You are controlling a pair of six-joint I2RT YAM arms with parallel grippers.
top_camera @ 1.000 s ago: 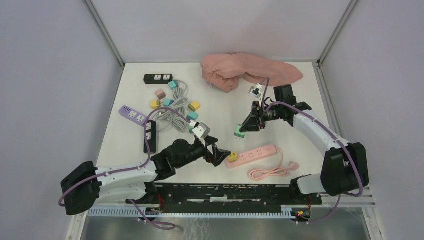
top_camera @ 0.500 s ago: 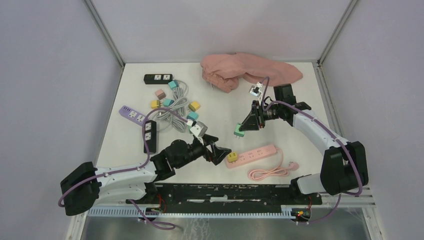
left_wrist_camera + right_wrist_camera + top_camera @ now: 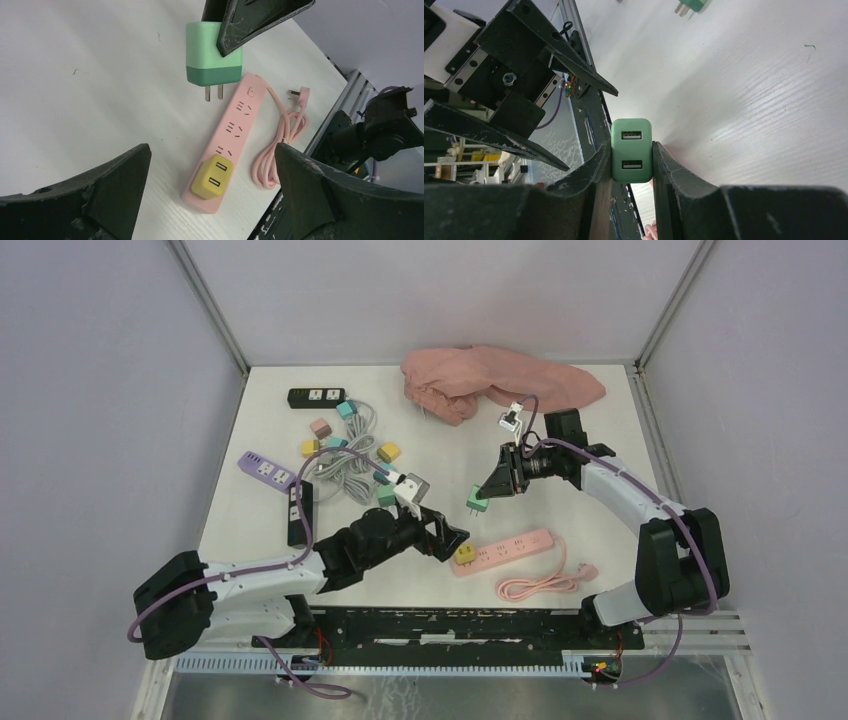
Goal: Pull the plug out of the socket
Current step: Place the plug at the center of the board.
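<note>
The right gripper (image 3: 487, 494) grips a green plug (image 3: 631, 145), one finger pressed on each side. It holds the plug in the air with both prongs bare, clear of the white worktop (image 3: 440, 440). Nearer the near edge, right of centre, a pink power strip (image 3: 505, 550) lies slantwise, apart from the green plug. Its pink cord (image 3: 535, 586) is coiled beside the near edge. A yellow plug (image 3: 210, 182) sits in the strip's left end. The left gripper (image 3: 447, 533) hovers just left of that end, jaws spread wide and holding nothing. A pink cloth (image 3: 500, 375) lies along the far edge.
</note>
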